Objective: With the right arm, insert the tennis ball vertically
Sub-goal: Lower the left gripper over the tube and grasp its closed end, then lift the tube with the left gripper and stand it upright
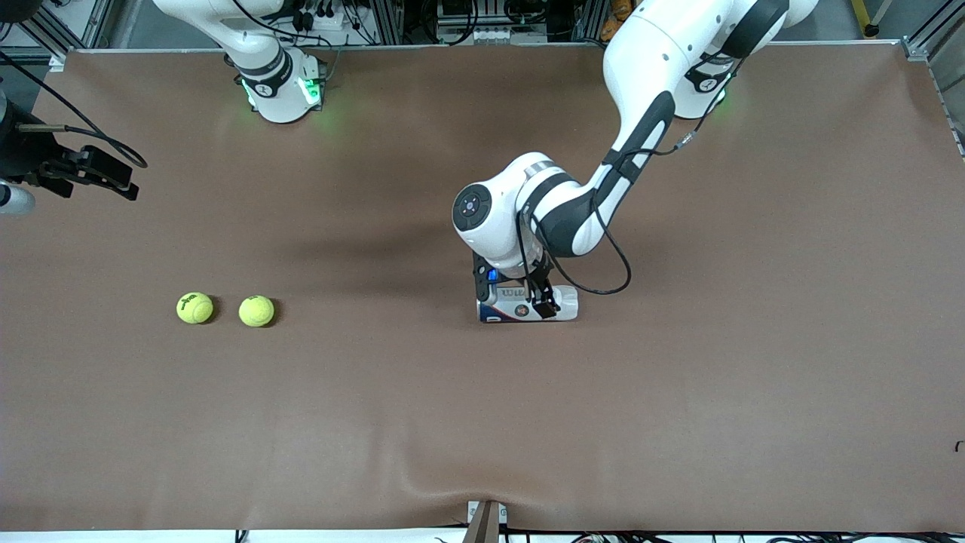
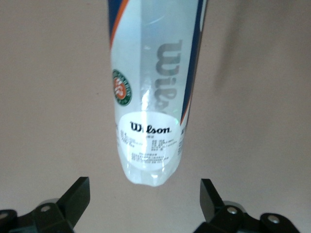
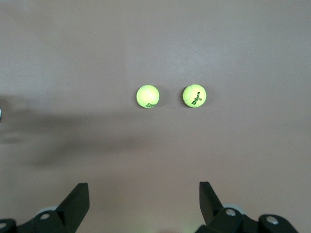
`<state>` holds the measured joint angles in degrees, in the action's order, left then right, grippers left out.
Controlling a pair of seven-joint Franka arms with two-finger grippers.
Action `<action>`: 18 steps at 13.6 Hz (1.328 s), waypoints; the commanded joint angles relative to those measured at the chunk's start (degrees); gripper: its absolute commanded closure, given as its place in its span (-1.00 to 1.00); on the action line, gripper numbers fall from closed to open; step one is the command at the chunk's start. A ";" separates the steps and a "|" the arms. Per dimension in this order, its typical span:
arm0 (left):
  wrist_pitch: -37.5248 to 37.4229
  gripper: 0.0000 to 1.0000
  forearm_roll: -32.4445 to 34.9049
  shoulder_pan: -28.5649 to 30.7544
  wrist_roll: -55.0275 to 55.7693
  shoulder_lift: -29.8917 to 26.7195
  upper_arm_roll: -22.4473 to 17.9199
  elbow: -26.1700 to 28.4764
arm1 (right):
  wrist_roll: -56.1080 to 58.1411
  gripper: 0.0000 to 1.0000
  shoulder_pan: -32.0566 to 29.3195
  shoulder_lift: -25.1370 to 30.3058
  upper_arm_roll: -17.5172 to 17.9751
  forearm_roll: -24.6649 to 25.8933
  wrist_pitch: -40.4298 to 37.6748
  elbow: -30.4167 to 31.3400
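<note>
Hovering over the lying can (image 1: 528, 305) — left gripper (image 1: 515, 290), jaws spread.

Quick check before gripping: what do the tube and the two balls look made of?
Tube: seemingly clear glossy plastic, see-through with glare streaks and a printed label. Tennis balls: apparently matte yellow-green felt, no shine, with black print.

the clear ball can (image 2: 154, 92) lying on the table carries "wilson" twice: in large grey letters along its side and in black on a white oval label (the fine print beneath is unreadable). one tennis ball (image 3: 194, 95) reads "wilson 3".
</note>
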<state>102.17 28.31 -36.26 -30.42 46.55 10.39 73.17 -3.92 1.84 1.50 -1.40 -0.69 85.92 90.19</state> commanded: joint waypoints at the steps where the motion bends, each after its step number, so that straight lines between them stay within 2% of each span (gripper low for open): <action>1: 0.58 -1.00 1.40 -0.21 -0.69 2.40 -0.02 -1.54 | 0.67 -1.00 -0.26 -0.44 0.08 -0.19 -0.49 -0.98; 12: 1.98 -1.00 3.60 -1.00 -0.60 3.29 -0.02 -1.63 | 0.67 -1.00 -0.26 -0.44 0.08 -0.19 -0.49 -0.98; 18: 1.98 -1.00 4.13 -1.70 4.41 5.13 -0.11 -1.54 | 0.67 -1.00 -0.26 -0.44 0.08 -0.19 -0.49 -0.98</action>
<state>104.36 30.88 -37.29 -27.07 50.64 10.48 72.92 -3.92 1.84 1.47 -1.40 -0.69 85.92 90.19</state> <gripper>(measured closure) 0.000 0.000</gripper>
